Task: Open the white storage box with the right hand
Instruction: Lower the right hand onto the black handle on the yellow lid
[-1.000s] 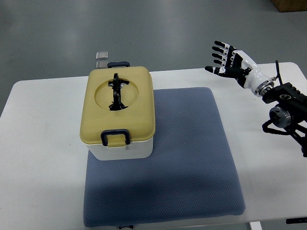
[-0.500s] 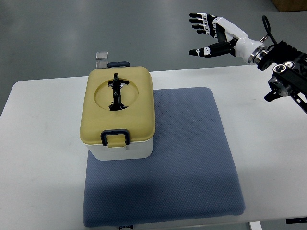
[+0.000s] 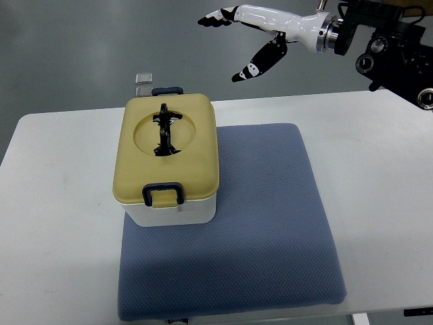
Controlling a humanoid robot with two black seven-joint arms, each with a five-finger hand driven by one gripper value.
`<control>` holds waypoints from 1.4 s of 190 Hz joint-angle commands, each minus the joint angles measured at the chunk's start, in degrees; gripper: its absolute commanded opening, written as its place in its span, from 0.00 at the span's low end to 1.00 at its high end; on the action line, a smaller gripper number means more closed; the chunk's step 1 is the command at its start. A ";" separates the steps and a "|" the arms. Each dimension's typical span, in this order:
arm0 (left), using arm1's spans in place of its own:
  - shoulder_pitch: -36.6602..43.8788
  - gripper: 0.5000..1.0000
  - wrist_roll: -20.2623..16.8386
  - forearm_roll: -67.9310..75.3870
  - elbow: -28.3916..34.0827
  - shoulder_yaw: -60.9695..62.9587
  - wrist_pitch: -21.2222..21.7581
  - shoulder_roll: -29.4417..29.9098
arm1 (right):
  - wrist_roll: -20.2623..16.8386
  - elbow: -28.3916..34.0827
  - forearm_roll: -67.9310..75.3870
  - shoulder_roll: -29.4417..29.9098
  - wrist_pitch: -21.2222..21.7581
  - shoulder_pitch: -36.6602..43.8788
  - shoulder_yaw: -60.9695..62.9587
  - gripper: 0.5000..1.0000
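Right hand reaching in high above the shut storage box

The white storage box (image 3: pixel 169 203) sits on the left part of a blue mat (image 3: pixel 270 223) on the white worktop (image 3: pixel 61 223), its tan lid (image 3: pixel 139 172) shut, a dark clasp (image 3: pixel 162 193) on the near edge, another clasp (image 3: pixel 167 89) at the far edge and a black folded handle (image 3: pixel 164 128) in the round recess. The right hand (image 3: pixel 254 34) hangs far and right of the box, well apart from it, its fingers (image 3: pixel 215 17) stretched out straight and the thumb spread, holding nothing. To open it well, the hand likely needs to come down toward a clasp and release it before lifting the lid, so the box does not slide on the mat. No brand, label or writing can be read anywhere.
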 commanded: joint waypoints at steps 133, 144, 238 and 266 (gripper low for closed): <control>0.01 1.00 0.01 -0.01 -0.01 0.18 0.00 0.00 | 4.13 1.45 -5.46 14.86 0.02 20.82 -21.45 0.81; 0.01 1.00 -0.08 -0.01 0.08 0.18 0.00 0.00 | 4.13 1.45 -5.54 15.39 0.02 20.82 -22.25 0.81; 0.01 1.00 0.01 -0.01 0.17 0.18 0.00 0.00 | 4.13 -1.18 -9.50 17.67 -0.06 20.29 -28.75 0.80; 0.01 1.00 0.01 -0.01 0.08 0.18 0.00 0.00 | 3.95 -1.80 -9.59 17.76 -0.42 20.20 -28.84 0.66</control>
